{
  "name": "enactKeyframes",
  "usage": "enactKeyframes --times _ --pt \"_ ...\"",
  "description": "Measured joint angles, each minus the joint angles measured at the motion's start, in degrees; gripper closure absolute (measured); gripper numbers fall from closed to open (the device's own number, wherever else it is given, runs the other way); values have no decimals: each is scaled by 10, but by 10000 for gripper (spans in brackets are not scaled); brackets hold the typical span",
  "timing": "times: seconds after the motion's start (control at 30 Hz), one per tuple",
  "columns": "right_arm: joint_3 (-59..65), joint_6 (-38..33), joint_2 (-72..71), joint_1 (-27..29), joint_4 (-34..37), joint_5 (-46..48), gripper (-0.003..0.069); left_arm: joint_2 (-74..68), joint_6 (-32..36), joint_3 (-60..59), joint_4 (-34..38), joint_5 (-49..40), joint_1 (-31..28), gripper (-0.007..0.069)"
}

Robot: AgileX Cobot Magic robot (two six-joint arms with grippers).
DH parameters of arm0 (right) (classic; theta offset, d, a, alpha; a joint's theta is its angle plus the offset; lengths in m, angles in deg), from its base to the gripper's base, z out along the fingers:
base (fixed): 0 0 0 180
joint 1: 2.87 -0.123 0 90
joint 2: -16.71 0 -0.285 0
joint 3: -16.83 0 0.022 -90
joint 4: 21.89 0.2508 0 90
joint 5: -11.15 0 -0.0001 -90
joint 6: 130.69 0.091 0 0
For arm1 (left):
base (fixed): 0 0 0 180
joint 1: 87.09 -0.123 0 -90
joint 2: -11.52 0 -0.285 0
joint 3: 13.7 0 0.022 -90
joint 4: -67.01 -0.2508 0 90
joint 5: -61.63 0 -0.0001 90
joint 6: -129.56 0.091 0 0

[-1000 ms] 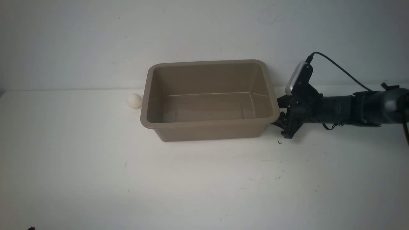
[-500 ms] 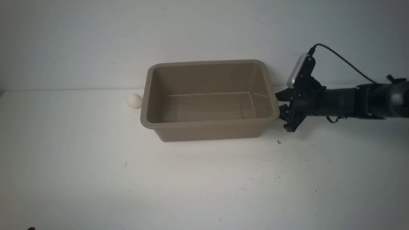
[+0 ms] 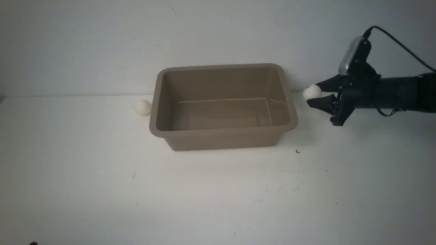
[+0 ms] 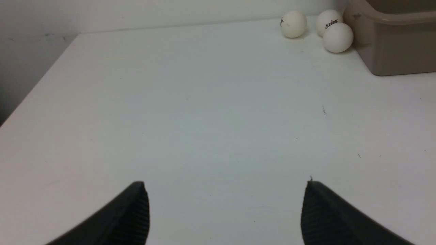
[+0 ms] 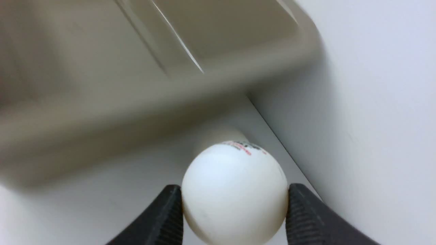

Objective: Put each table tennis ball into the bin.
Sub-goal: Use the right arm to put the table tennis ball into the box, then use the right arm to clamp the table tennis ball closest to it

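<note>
**White plastic table tennis ball (image 3: 312, 92) grasped by right fingers (image 3: 325, 103)**

They hold it above the white tabletop (image 3: 204, 190), the rectangular taupe plastic bin (image 3: 221, 133) just ahead of them. The left fingers (image 4: 133, 214) stand released, empty; three more white balls (image 4: 338, 37) lie well ahead, beside the bin.

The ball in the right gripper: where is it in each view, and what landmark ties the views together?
Front view: ball at the right, between the right gripper's tips, just right of the bin.
Left wrist view: not in it; three other balls lie beside the bin.
Right wrist view: low centre, clamped between both fingers.
Shared landmark: the bin, in all three views.
</note>
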Motion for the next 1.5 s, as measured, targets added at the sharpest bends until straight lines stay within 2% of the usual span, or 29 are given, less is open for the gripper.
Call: enactKeyframes --times 0.1,0.23,0.6,0.67,0.8,0.87,1.07,1.2,1.4,1.5 --pt "0 16 -12 -15 -2 48 304 0 0 0 0 0 0 83" --pt "0 32 -29 -50 -3 65 304 0 0 0 0 0 0 83" --pt "-2 17 -25 -108 6 -41 302 0 0 0 0 0 0 83" --pt "-2 18 -24 -112 19 -52 260 0 0 0 0 0 0 83" --pt "-2 -1 -24 -107 73 -70 133 0 0 0 0 0 0 83" --pt "-2 -22 -24 -95 81 -82 119 0 0 0 0 0 0 83" --pt "-2 -38 -24 -44 87 -102 132 0 0 0 0 0 0 83" --pt "-2 -20 -23 -1 34 -104 166 0 0 0 0 0 0 83" --pt "-2 -9 -5 1 -10 -72 188 0 0 0 0 0 0 83" --pt "-2 32 -2 -2 -35 -70 194 0 0 0 0 0 0 83"
